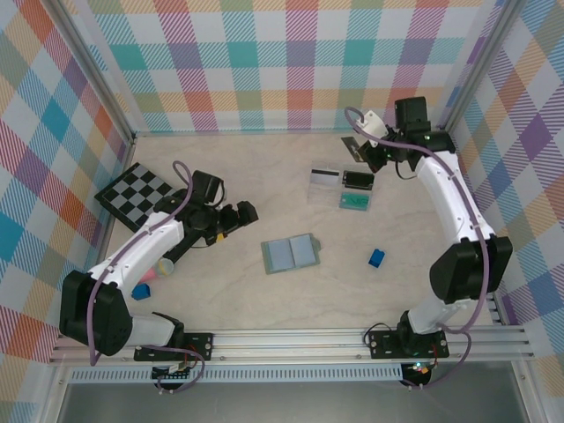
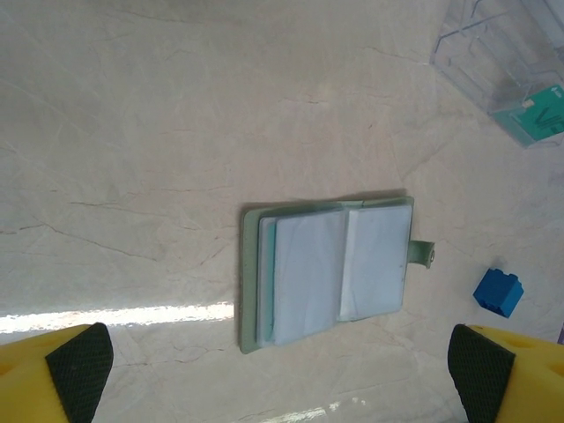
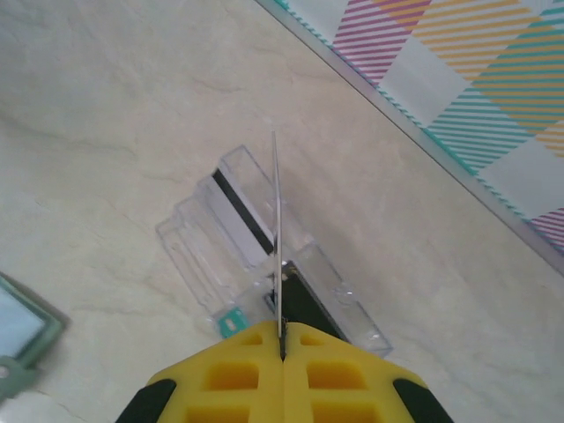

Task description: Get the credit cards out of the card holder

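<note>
The sage-green card holder (image 1: 291,254) lies open on the table, its pale blue-grey pockets (image 2: 330,269) facing up and its snap tab to the right. My left gripper (image 1: 240,214) hovers just left of it, open wide (image 2: 280,388), with black pads (image 2: 79,370) at both lower corners and nothing between them. My right gripper (image 3: 282,339) is shut on a thin credit card (image 3: 276,238), seen edge-on, held above the clear tray (image 3: 189,251). In the tray lie a white card with a black stripe (image 3: 242,216), a dark card (image 3: 304,304) and a teal card (image 3: 231,322).
A small blue block (image 1: 377,257) sits right of the holder. A checkerboard (image 1: 137,194) lies at the back left. A small cylinder (image 1: 165,267) and a blue piece (image 1: 141,291) rest near the left arm. Plaid walls enclose the table.
</note>
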Controlling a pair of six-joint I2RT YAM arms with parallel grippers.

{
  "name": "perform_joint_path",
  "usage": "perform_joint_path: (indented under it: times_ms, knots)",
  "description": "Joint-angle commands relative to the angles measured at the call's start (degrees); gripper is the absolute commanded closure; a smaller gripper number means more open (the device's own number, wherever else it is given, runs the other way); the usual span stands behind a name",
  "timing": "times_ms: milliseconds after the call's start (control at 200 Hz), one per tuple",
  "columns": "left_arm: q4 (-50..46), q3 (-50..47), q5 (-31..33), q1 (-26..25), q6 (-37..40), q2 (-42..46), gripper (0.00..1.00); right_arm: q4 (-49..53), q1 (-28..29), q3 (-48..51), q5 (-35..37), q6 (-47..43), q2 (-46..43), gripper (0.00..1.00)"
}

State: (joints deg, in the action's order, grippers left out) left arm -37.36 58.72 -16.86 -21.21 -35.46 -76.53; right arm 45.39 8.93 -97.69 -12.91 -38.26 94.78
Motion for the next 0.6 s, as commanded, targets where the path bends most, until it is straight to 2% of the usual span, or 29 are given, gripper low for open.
perform_joint_path:
  times_ms: [0,245,600]
  knots:
    - [0.3,-1.0,-1.1,1.1,0.6,0.7,0.00,6.9,0.0,-4.5,-0.4,-14.9,4.5,1.00]
    - [0.5,-1.0,-2.2,1.1,0.3,-0.6,0.00,13.3,-0.1,-12.9,2.0,-26.4,11.9,1.00]
    - [1.4,-1.1,-3.2,1.1,-0.4,-2.2,0.00,13.8,0.1,-9.3,4.8,-31.2,13.3,1.00]
